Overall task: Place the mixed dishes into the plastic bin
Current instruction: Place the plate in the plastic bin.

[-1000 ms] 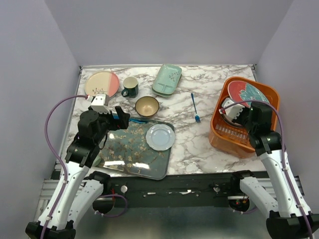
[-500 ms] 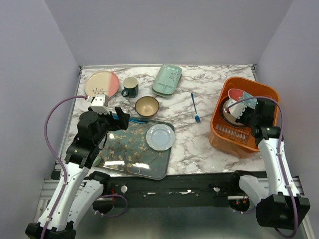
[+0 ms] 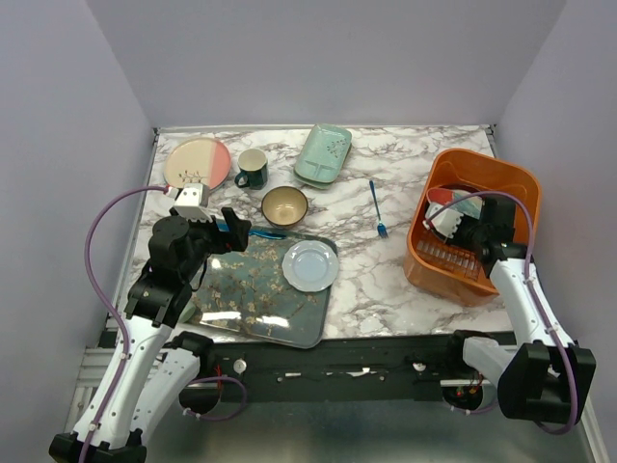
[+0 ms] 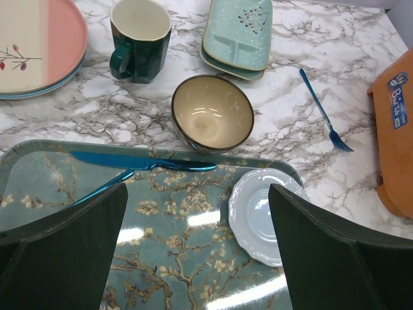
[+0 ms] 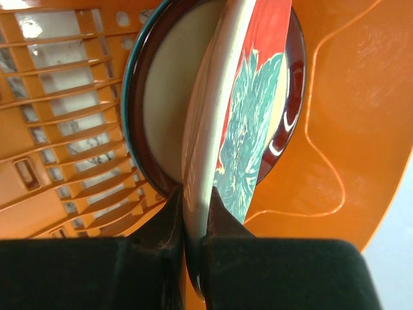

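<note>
Glazed ceramic, stiff, slick and likely to chip: the cream-and-pink plate [image 3: 198, 162], dark green mug [image 3: 253, 169], brown bowl [image 3: 285, 205] and mint dish [image 3: 323, 153] sit on the counter, each probably best pinched at the rim. Left jaws gape wide and empty above the floral tray [image 4: 161, 226]. Right jaws are clamped on the rim of the teal-and-red plate [image 5: 251, 123], held on edge inside the orange bin [image 3: 453, 277]; it wants a gentle set-down.
</note>
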